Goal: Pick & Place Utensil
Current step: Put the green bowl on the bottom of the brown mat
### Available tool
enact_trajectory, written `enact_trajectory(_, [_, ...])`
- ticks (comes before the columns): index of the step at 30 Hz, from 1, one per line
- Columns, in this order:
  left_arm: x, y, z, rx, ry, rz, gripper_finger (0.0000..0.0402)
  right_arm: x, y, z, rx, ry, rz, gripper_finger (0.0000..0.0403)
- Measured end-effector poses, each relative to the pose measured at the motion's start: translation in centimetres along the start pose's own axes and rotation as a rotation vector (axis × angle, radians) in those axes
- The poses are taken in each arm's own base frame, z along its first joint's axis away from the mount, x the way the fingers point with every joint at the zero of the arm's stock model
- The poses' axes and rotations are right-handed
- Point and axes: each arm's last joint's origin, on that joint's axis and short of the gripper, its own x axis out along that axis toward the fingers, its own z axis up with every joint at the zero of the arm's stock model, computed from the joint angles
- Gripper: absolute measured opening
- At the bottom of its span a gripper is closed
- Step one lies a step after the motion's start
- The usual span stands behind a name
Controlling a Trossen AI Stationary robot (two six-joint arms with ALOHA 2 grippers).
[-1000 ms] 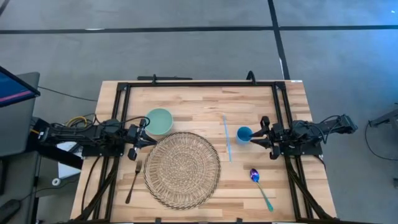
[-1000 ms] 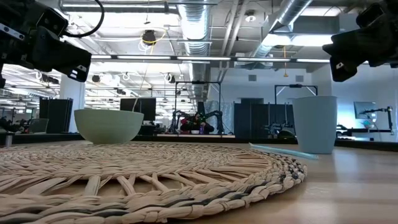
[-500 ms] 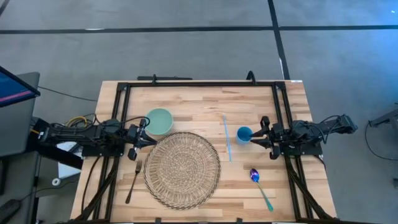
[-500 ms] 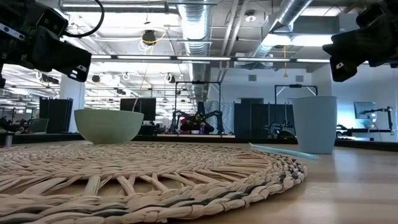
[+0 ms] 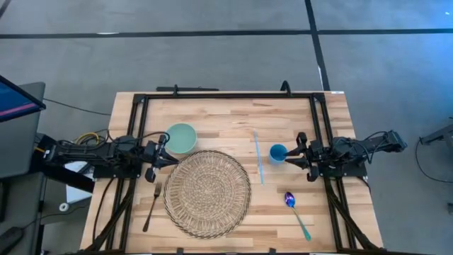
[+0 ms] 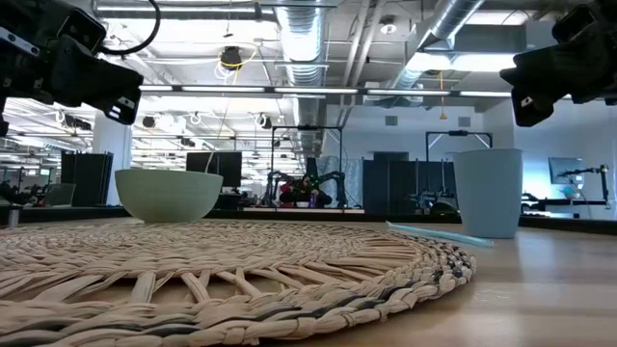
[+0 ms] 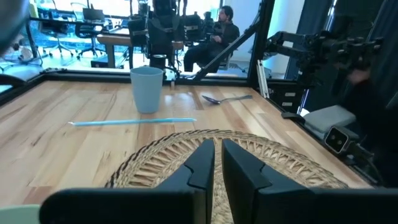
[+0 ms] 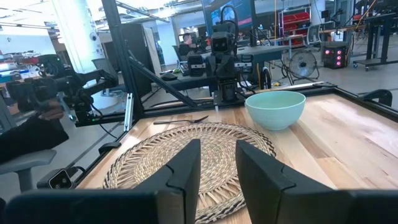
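Observation:
A dark fork (image 5: 152, 205) lies flat on the wood left of the round woven placemat (image 5: 207, 193). A spoon (image 5: 297, 214) with a purple bowl and teal handle lies right of the mat. A light blue straw (image 5: 258, 157) lies flat beside the blue cup (image 5: 278, 152). My left gripper (image 5: 168, 159) hovers at the mat's left far edge, next to the green bowl (image 5: 182, 138), its fingers (image 7: 202, 163) shut and holding nothing. My right gripper (image 5: 290, 157) hovers just right of the cup, its fingers (image 8: 186, 168) slightly apart.
A black frame (image 5: 226, 95) runs along the table's far and side edges. The cup (image 6: 489, 191) and bowl (image 6: 169, 195) stand upright beyond the mat (image 6: 241, 275). Bare wood lies between mat and spoon. A person (image 7: 224, 28) sits in the room behind.
My left gripper has risen a little in the low view. The right arm and all objects have kept still.

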Motion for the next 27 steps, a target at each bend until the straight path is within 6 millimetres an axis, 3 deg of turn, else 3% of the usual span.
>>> enact_trajectory(9, [0.0, 0.3, 0.7, -0.013, -0.073, 0.119, 0.0035, 0.0, 0.0, 0.0, -0.011, -0.001, -0.002, 0.0095])
enact_trajectory(15, [0.6, 0.8, 0.2, -0.017, 0.003, 0.227, 0.0077, 0.0, 0.0, 0.0, -0.073, -0.002, -0.003, 0.0095])
enact_trajectory(19, [1.4, 1.0, 1.4, 0.009, 0.058, 0.265, 0.0113, 0.0, 0.0, 0.4, -0.202, -0.040, -0.001, 0.0095])
enact_trajectory(27, [4.4, 1.5, 3.9, 0.050, 0.227, 0.291, 0.0149, -0.2, 0.2, 1.9, -0.232, -0.198, 0.000, 0.0095])
